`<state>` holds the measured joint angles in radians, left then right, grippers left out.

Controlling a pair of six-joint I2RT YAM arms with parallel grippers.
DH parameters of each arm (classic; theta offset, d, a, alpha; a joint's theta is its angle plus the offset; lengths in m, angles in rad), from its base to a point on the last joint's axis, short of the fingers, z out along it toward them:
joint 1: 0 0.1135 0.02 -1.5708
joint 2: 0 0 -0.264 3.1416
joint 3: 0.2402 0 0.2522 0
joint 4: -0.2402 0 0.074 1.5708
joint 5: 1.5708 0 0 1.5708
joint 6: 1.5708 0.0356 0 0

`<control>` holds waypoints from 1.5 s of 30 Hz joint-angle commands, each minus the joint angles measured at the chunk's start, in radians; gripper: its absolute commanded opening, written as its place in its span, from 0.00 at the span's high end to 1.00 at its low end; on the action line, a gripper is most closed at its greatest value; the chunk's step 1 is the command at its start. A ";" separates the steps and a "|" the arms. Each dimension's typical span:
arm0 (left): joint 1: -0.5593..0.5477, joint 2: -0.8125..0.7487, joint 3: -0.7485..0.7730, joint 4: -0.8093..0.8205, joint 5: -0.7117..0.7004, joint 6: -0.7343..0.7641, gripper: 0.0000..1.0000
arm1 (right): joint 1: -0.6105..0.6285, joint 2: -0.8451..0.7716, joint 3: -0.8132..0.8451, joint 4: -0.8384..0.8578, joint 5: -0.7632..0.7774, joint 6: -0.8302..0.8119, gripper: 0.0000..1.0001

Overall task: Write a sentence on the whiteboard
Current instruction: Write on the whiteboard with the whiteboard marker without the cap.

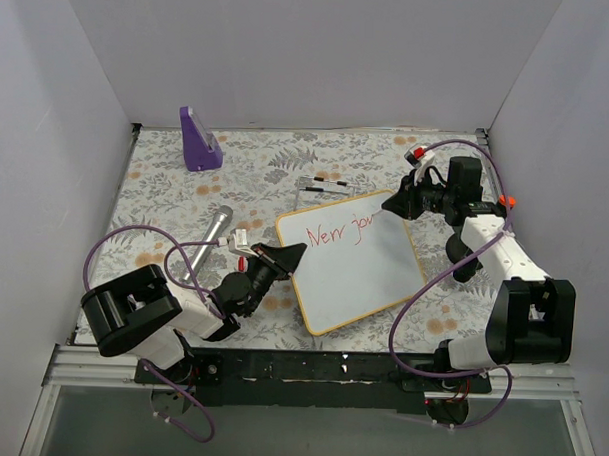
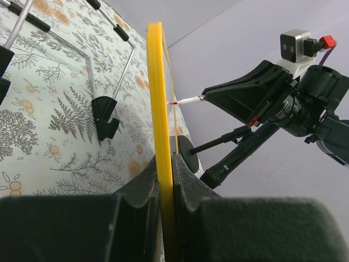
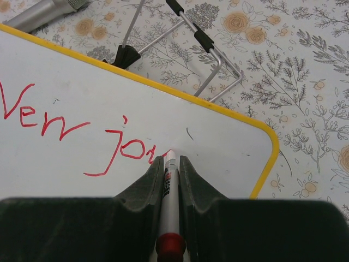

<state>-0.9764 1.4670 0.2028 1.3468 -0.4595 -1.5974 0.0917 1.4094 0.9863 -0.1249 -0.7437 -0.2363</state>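
Observation:
The whiteboard, white with a yellow frame, lies mid-table. My left gripper is shut on its left edge; in the left wrist view the yellow frame stands edge-on between the fingers. My right gripper is shut on a white marker with a red end, its tip touching the board. The sentence reads "New jo" plus a started stroke in red, also seen in the top view. The marker tip shows in the left wrist view.
A wire stand with black tips lies just beyond the board, also in the right wrist view. A silver microphone lies left of the board. A purple wedge-shaped holder stands at the back left. White walls enclose the floral tablecloth.

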 commanded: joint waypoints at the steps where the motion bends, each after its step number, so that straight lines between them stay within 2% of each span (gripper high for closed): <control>1: -0.008 0.006 -0.025 0.296 0.039 0.136 1.00 | -0.001 -0.006 0.020 -0.005 -0.009 -0.024 0.99; 24: -0.008 0.003 -0.025 0.298 0.041 0.134 1.00 | 0.003 -0.104 -0.066 -0.188 -0.059 -0.138 0.99; 35: -0.008 0.006 -0.022 0.295 0.041 0.132 1.00 | 0.042 -0.102 -0.060 -0.153 -0.072 -0.083 0.99; 45: -0.008 -0.004 -0.025 0.284 0.041 0.134 1.00 | 0.010 -0.118 0.058 -0.093 -0.103 -0.005 0.99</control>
<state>-0.9764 1.4670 0.2028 1.3479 -0.4564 -1.5963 0.1234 1.3243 0.9619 -0.2832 -0.8005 -0.2859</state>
